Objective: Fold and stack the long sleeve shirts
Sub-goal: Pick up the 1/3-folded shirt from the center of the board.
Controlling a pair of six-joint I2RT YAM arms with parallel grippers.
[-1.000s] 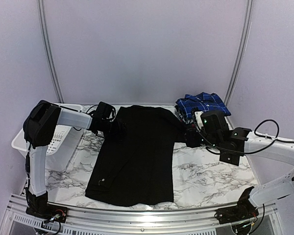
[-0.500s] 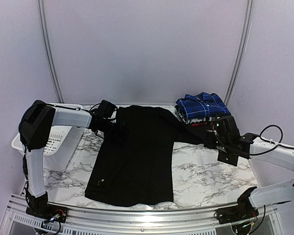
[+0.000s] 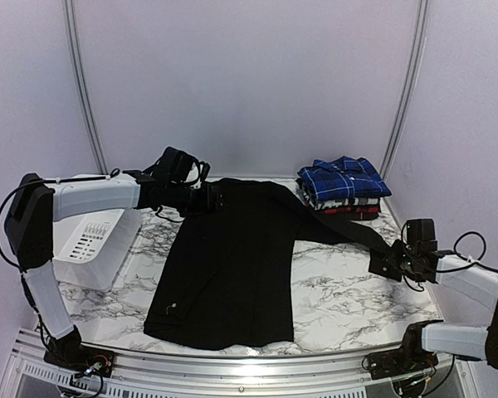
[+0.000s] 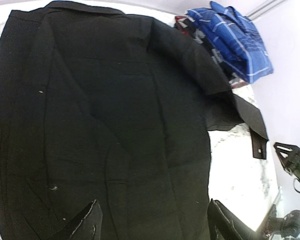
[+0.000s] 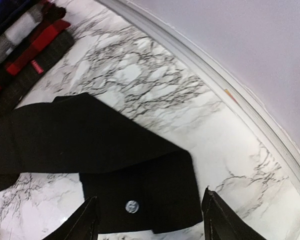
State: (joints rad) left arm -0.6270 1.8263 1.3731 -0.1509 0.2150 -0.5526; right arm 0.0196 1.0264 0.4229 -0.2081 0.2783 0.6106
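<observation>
Your right fingers (image 5: 86, 222) had drawn away from the plaid stack (image 3: 343, 186), moving out over the black shirt (image 3: 232, 265) sleeve, while your left fingers (image 4: 87, 226) rose above its collar. The black shirt lay flat on the table (image 3: 349, 290) just left of that stack, its cuff (image 5: 140, 197) nearer you than the stack. Both pairs of fingers were spread, gripping nothing.

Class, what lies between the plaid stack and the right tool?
The black shirt's sleeve crosses that stretch, cuff flat on the marble; the right wrist view shows it best.
</observation>
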